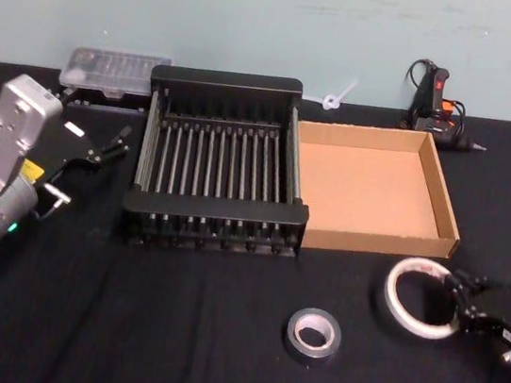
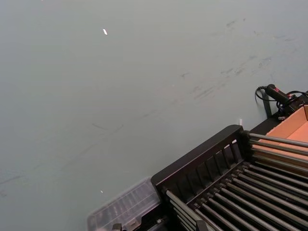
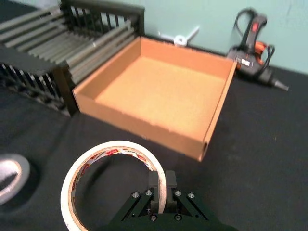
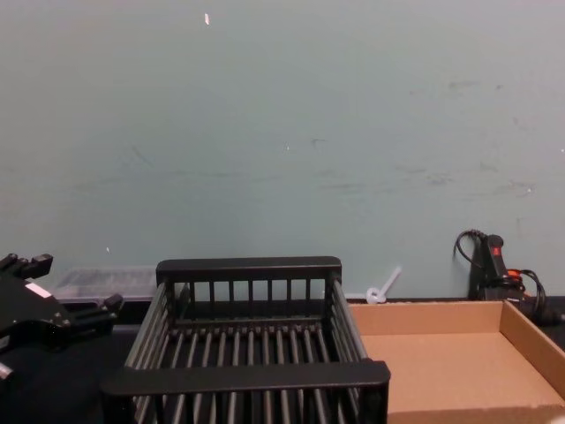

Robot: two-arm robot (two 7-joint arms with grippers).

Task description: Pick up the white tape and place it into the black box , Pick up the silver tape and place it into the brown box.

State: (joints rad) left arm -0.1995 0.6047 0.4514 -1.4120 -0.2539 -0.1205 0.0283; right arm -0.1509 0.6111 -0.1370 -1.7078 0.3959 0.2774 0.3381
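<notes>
My right end effector (image 3: 159,191) low over table, pinching white tape (image 3: 113,185) rim | my left end effector (image 1: 100,146) raised beside black box (image 1: 221,163), fingers apart

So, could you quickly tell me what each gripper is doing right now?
Left gripper: open, holding nothing, beside the black box.
Right gripper: shut on the white tape's rim.

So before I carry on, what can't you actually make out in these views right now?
- Right gripper pinching the whitish translucent tape roll with red print: wrist view's lower edge cuts off the roll's near side; lifted or resting, unclear.
- Dull grey-silver tape roll: right wrist view's edge cuts it.
- Shallow tan cardboard box: the chest view's lower edge cuts off its front.
- Clear plastic case left of the black slatted crate: contents too small.
</notes>
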